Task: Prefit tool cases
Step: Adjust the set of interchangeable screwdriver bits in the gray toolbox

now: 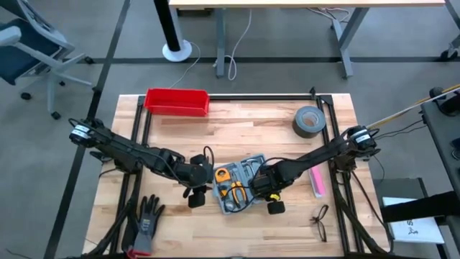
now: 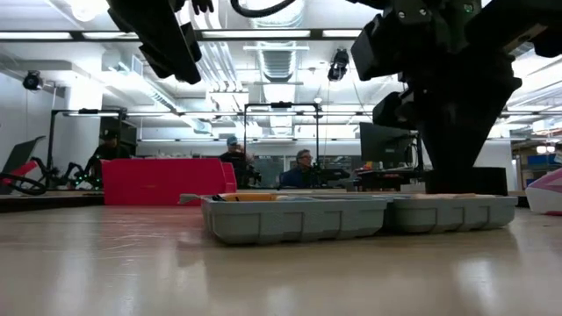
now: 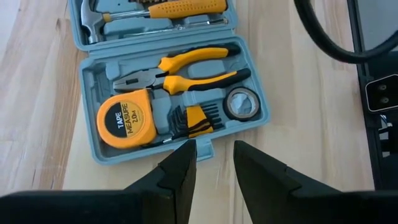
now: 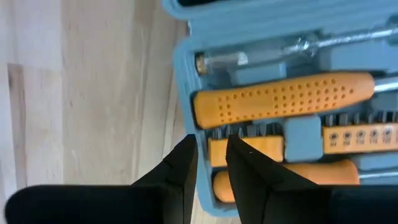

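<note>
The grey-blue tool case (image 1: 238,185) lies open and flat on the wooden table, both halves up, also seen in the low view (image 2: 351,215). One half (image 3: 168,93) holds a tape measure, pliers, hex keys and a tape roll. The other half (image 4: 298,93) holds an orange-handled hammer, screwdrivers and bits. My left gripper (image 3: 211,163) hovers open above the case's latch edge, with nothing between its fingers. My right gripper (image 4: 210,152) stands open by a narrow gap, pointing down over the rim beside the bit row. My right gripper's fingertips (image 4: 186,149) stand from above over the case's rim and the end of the orange bit row (image 4: 245,149). I cannot tell whether they touch it. The case lies flat on the table.
A red bin (image 1: 176,101) stands at the far left. A grey tape roll (image 1: 309,121) lies at the far right. Black gloves (image 1: 146,223) lie near left. A pink object (image 1: 317,180) and glasses (image 1: 320,221) lie near right. People sit beyond the table.
</note>
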Robot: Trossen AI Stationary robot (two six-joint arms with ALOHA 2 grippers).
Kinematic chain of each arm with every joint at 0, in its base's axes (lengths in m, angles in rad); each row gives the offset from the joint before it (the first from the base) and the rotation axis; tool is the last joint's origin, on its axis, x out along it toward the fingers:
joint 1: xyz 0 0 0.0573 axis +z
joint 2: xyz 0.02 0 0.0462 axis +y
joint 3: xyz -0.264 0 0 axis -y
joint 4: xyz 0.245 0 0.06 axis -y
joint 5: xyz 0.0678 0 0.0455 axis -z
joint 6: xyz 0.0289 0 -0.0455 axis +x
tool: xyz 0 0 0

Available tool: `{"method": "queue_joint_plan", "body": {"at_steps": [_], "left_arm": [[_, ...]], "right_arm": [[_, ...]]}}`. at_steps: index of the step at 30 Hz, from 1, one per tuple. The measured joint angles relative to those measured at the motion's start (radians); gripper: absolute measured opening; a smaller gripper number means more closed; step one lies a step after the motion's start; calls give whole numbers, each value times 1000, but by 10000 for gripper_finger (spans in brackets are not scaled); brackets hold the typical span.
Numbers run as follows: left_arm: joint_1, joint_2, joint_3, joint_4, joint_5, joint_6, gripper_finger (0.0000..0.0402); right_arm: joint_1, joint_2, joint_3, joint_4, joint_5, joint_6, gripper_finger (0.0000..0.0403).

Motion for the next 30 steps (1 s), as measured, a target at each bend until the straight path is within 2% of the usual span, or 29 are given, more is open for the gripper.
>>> {"method": "queue_joint_plan", "body": {"at_steps": [10,16,24,30], "left_arm": [[0,0,0,2,0,0,114],[-1,0,0,0,0,0,114],[-1,0,0,-1,0,0,114],[-1,0,0,-2,4,0,114]], "right_arm": [[0,19,-15,53,27,-23,49],[0,61,-32,57,24,-29,54],[0,52,-38,-20,54,-15,48],[-4,23,-16,-13,55,-12,45]]}}
